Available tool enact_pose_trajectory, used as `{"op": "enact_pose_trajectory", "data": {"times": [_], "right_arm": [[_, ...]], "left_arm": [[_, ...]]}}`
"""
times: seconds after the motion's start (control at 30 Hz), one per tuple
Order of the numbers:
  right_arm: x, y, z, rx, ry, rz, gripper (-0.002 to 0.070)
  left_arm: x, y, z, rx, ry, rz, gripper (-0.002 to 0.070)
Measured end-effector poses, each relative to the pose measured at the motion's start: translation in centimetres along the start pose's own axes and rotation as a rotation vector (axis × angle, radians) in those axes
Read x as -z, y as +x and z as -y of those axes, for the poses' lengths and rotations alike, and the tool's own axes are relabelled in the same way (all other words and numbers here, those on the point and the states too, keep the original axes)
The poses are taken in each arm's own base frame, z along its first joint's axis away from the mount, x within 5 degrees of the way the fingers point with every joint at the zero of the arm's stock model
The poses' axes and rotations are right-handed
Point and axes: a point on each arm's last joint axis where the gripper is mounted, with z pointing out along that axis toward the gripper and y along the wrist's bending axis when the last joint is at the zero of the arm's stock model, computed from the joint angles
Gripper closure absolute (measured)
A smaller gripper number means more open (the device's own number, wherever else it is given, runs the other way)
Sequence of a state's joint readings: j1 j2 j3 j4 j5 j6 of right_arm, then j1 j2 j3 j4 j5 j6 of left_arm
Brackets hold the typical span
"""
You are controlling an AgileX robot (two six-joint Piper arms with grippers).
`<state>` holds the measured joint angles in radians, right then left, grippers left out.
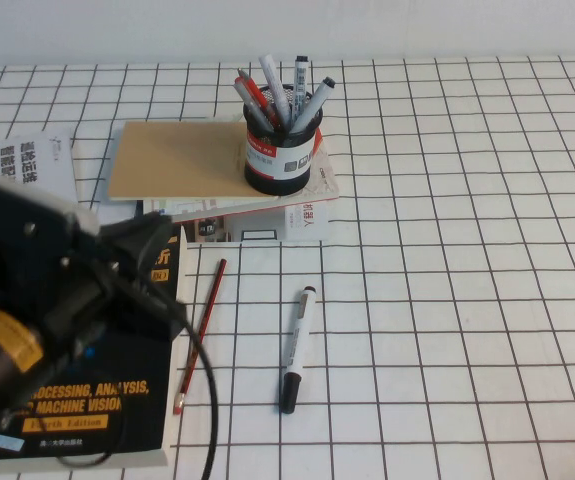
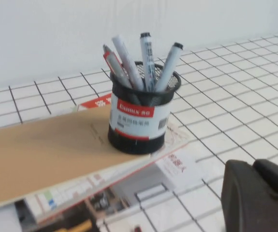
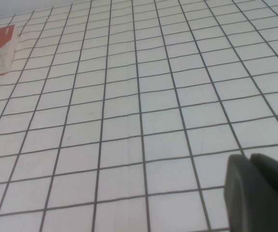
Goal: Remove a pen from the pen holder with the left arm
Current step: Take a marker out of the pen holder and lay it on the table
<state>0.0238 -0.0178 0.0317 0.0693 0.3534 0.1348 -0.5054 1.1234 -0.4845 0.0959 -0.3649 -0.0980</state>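
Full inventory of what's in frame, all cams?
pen holder: one, black mesh with a white and red label, on the brown board
pens: about five, grey, red, black-capped, standing in the pen holder
brown board: one, tan, on top of a stack of printed matter
marker: one, white and black, lying on the table
pencil: one, red, beside the black book
black book: one, near left
white booklet: one, far left
table: white, black grid
left gripper: shut, empty, short of the pen holder
right gripper: shut, above the table
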Motion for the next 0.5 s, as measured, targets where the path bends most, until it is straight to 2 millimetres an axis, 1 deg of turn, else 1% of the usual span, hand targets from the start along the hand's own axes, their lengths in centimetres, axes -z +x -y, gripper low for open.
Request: {"op": "enact_pose_trajectory", "data": {"times": [0.1,0.23,0.37,0.5], "right_arm": [[0.0,0.0,0.0,0.000,0.000,0.000,0.0693],[0.0,0.0,0.0,0.000,0.000,0.000,0.0692],[0.0,0.0,0.0,0.000,0.000,0.000,0.0693],[0.0,0.0,0.0,0.000,0.000,0.000,0.0692]], "left_arm": [[2.6,2.0,0.1,-0.004,-0.001,-0.033,0.0675],[5.0,4.6,0.1,-0.004,-0.007,-0.101,0.0676],[6.9,7.3,0.1,0.001,-0.011,-0.163,0.0676],[8.4,9.2,0.1,0.003,-0.012,-0.180,0.0676]]}}
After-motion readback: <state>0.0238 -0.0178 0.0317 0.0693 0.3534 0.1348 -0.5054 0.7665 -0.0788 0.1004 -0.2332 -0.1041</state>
